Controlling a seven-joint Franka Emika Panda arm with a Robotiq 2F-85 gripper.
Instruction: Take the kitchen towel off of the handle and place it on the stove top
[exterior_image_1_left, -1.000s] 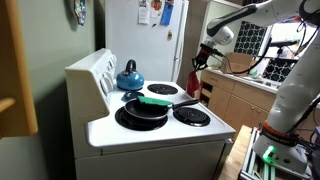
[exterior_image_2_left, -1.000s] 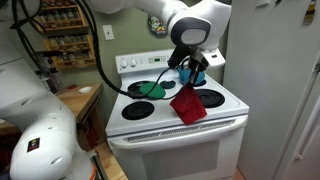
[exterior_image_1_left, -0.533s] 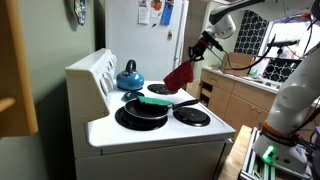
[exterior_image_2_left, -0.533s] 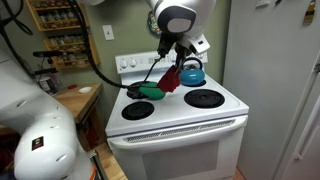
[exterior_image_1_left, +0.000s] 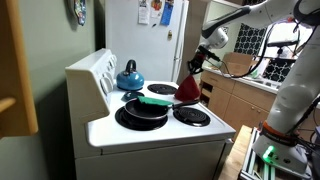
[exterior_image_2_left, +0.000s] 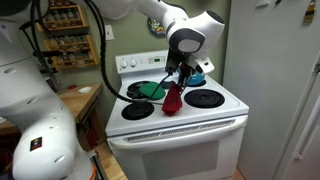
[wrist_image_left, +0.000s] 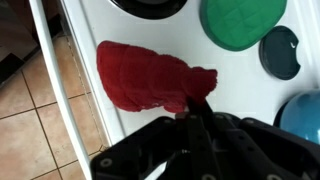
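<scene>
The red kitchen towel (exterior_image_1_left: 187, 90) hangs from my gripper (exterior_image_1_left: 196, 66) over the white stove top (exterior_image_1_left: 150, 131). In an exterior view the towel (exterior_image_2_left: 172, 98) hangs between the burners below the gripper (exterior_image_2_left: 180, 76). In the wrist view the towel (wrist_image_left: 145, 77) spreads over the stove's front part, its corner pinched between my shut fingers (wrist_image_left: 196, 108). The oven door handle (wrist_image_left: 62, 90) runs along the stove's front edge and is bare.
A black pan with a green pot holder sits on a back burner. A blue kettle (exterior_image_1_left: 129, 76) stands at the back. Bare burners (exterior_image_2_left: 205, 98) lie beside the towel. A fridge (exterior_image_1_left: 150, 40) stands behind the stove, cabinets (exterior_image_1_left: 235, 95) beyond.
The gripper swung up and sideways with the towel, then came back down; the towel now hangs lower, over the middle of the stove top.
</scene>
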